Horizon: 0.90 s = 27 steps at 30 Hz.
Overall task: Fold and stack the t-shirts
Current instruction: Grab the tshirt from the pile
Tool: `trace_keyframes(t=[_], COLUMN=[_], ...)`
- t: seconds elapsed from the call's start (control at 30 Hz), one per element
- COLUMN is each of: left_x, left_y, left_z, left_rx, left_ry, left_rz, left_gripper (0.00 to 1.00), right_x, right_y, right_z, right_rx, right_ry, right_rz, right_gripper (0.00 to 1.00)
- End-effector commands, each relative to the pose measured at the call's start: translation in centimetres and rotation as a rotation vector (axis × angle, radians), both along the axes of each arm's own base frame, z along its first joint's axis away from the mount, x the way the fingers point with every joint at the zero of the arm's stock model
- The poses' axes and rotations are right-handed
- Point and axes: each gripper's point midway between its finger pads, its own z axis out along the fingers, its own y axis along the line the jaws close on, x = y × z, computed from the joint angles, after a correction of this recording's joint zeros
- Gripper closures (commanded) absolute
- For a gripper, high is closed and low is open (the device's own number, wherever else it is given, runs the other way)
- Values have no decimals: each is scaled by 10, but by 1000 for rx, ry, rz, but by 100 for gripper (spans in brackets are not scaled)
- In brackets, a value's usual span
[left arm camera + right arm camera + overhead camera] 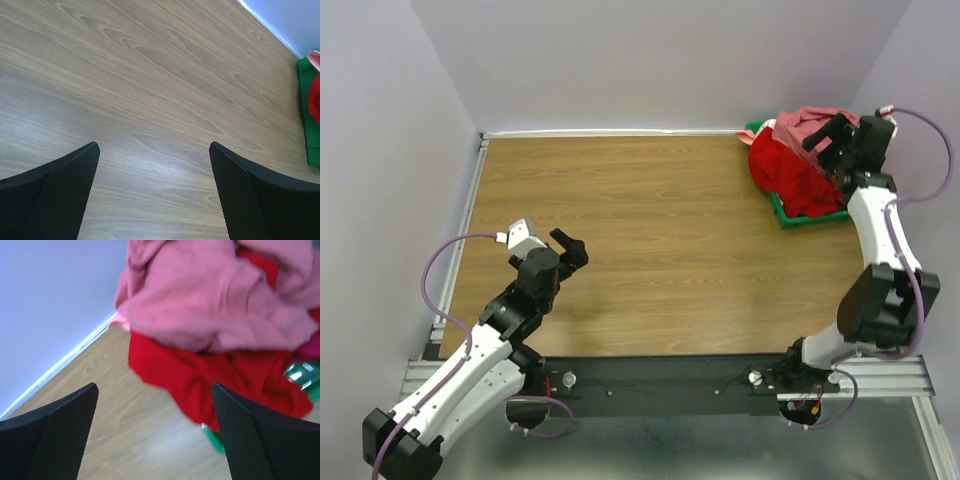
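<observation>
At the far right corner of the wooden table (660, 250), a green bin (788, 214) sits heaped with t-shirts. A red shirt (798, 172) fills the bin and spills over its left rim; a pink shirt (807, 124) lies crumpled on top of it. My right claw (155, 387) hovers over the heap, pointed at the pink and red cloth, spread wide and gripping nothing. My left claw (155, 150) hangs over the wood near the table's left side, well apart from the shirts, likewise released, only wood grain showing in its gap.
</observation>
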Motion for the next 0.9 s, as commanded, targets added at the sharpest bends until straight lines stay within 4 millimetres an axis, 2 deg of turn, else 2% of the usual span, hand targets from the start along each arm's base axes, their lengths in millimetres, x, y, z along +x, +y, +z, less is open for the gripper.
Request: trace_keyframes(t=[0.0, 0.03, 0.07, 0.1, 0.13, 0.17, 0.2, 0.27, 0.3, 0.37, 0.4, 0.53, 0.57, 0.63, 0.67, 0.7, 0.73, 0.77, 0.83, 0.87], left_x=[0, 1, 1, 1, 1, 2, 1, 1, 2, 2, 3, 4, 5, 5, 6, 6, 7, 6, 6, 5], left_y=[-3, -2, -1, 0, 1, 5, 7, 9, 9, 8, 8, 10, 11, 9, 9, 10, 10, 12, 12, 13], left_z=[7, 10, 11, 10, 11, 8, 6, 4, 4, 3, 2, -3, -3, -5, -3, -2, 1, 0, 1, 0], left_rx=[-11, -12, -12, -9, -10, -9, -1, 7, 8, 12, 16, 23, 24, 34, 37, 42, 43, 49, 45, 48], left_ry=[-33, -41, -43, -42, -45, -39, -31, -19, -15, -12, -8, 9, 8, 18, 19, 24, 24, 31, 29, 29], left_rz=[-20, -16, -10, -2, 6, 27, 36, 51, 52, 53, 52, 70, 75, 67, 68, 72, 77, 84, 88, 89], left_gripper=[1, 1, 1, 1, 1, 1, 1, 1, 1, 1, 1, 1, 1, 1, 1, 1, 1, 1, 1, 1], right_x=[38, 49, 54, 64, 72, 77, 83, 92, 98, 101, 103, 109, 113, 119, 120, 122, 123, 122, 118, 117], right_y=[-33, -39, -45, -50, -55, -58, -64, -72, -74, -77, -79, -81, -80, -79, -78, -78, -79, -83, -84, -85], right_z=[-13, 7, 8, -3, 9, 10, -1, 3, -10, -19, -35, -63, -76, -77, -76, -76, -65, -59, -32, -20], right_rx=[-134, -162, -177, -185, -201, -210, -230, -261, -267, -281, -284, -291, -290, -289, -286, -287, -294, -302, -317, -322], right_ry=[66, 33, 36, 59, 35, 33, 60, 57, 83, 107, 139, 192, 213, 208, 205, 203, 183, 176, 132, 110], right_rz=[-52, -64, -90, -100, -111, -120, -135, -150, -148, -144, -147, -134, -110, -93, -92, -90, -100, -120, -136, -144], right_gripper=[0, 0, 0, 0, 0, 0, 0, 0, 0, 0, 0, 0, 1, 8, 17, 31, 59, 68, 85, 86])
